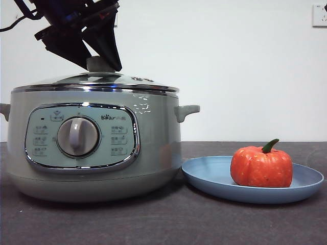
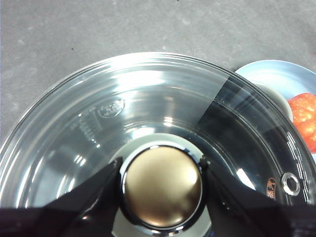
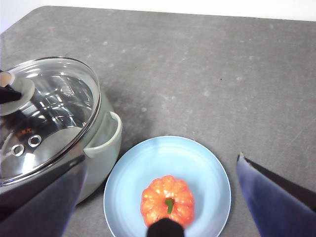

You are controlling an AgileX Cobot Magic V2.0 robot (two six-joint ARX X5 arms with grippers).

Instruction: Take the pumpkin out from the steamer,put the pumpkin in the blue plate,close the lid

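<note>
the pumpkin (image 1: 261, 167) already sits in the blue plate (image 1: 204, 176), upright with its green stem up, and the plate lies on the table just beside the steamer (image 1: 94, 145), at about 3 o'clock from it in the front view. so, to my judgement, only the lid step is left, and it looks nearly finished.

the lid (image 2: 148, 108) lies on the steamer, its chrome rim seems level all around in the front view. the left gripper (image 2: 161, 185) is at the lid's knob (image 2: 163, 185) — one black jaw on each side of it, very close. they press the knob and hold it between them.

the right gripper (image 3: 155, 197) waits high above the plate, its jaws spread wide and holding nothing, with the pumpkin seen between them far below.

to do this step well, i think the left gripper should first make sure the rim is seated evenly on the pot edge, then let the knob go fully and rise straight up — not sideways. if a jaw catches the knob while leaving, the glass lid could slide toward 3 o'clock, where the plate and pumpkin are near.
</note>
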